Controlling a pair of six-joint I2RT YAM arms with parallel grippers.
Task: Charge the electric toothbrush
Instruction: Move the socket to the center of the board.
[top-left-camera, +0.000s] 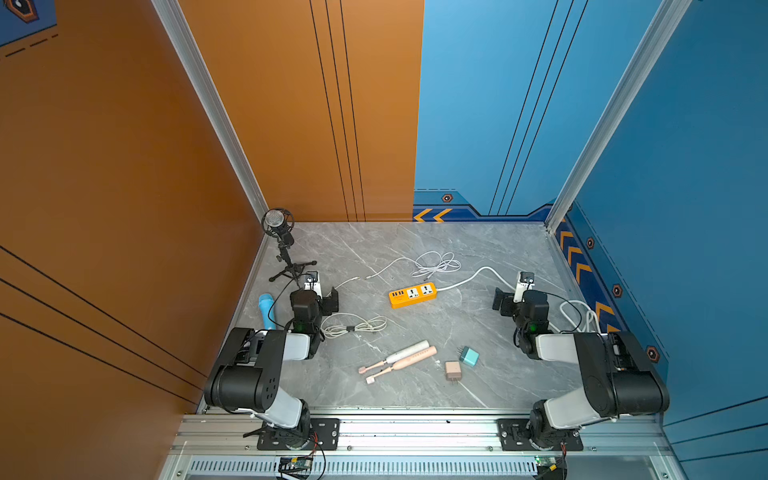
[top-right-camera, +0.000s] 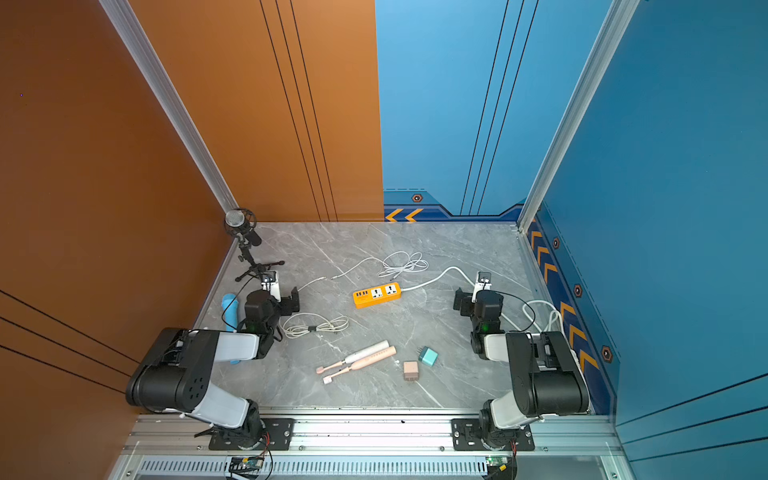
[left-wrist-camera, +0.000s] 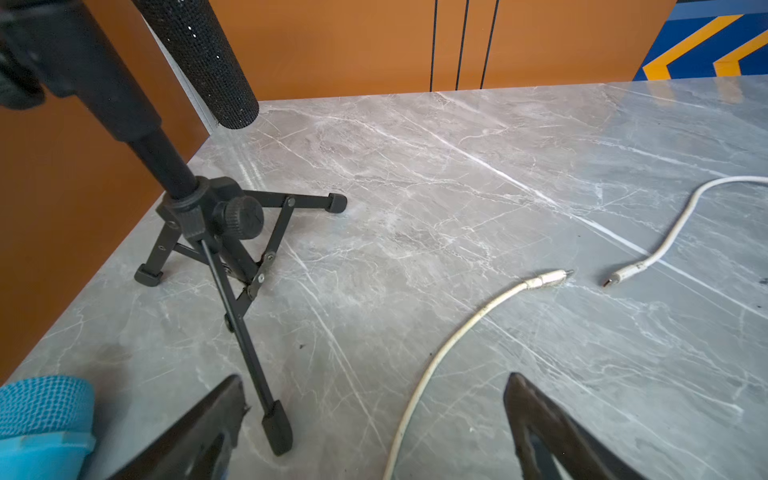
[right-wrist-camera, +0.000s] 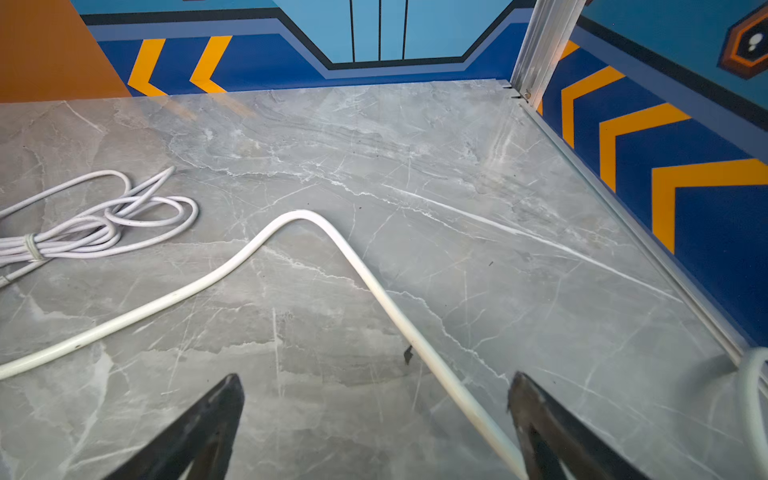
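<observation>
Stock on the table: white toothbrush (top-left-camera: 409, 351) and pink toothbrush (top-left-camera: 409, 362), touching side by side at lower centre of both top views, neither held. I noted the left gripper (left-wrist-camera: 374, 377) and right gripper (right-wrist-camera: 376, 375) both spread wide, empty. Orange power strip (top-left-camera: 412, 295) sat mid-frame, with a teal adapter (top-left-camera: 470, 356) and a pink adapter (top-left-camera: 453, 370) lower right. My judged risks: lifting one brush could roll its neighbour, and the white cord (right-wrist-camera: 232, 266) below the right jaws could snag.

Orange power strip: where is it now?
In both top views the orange power strip lies centrally on the marble table, just in front of the loose white cable coil and beyond the two electric toothbrushes.
</observation>
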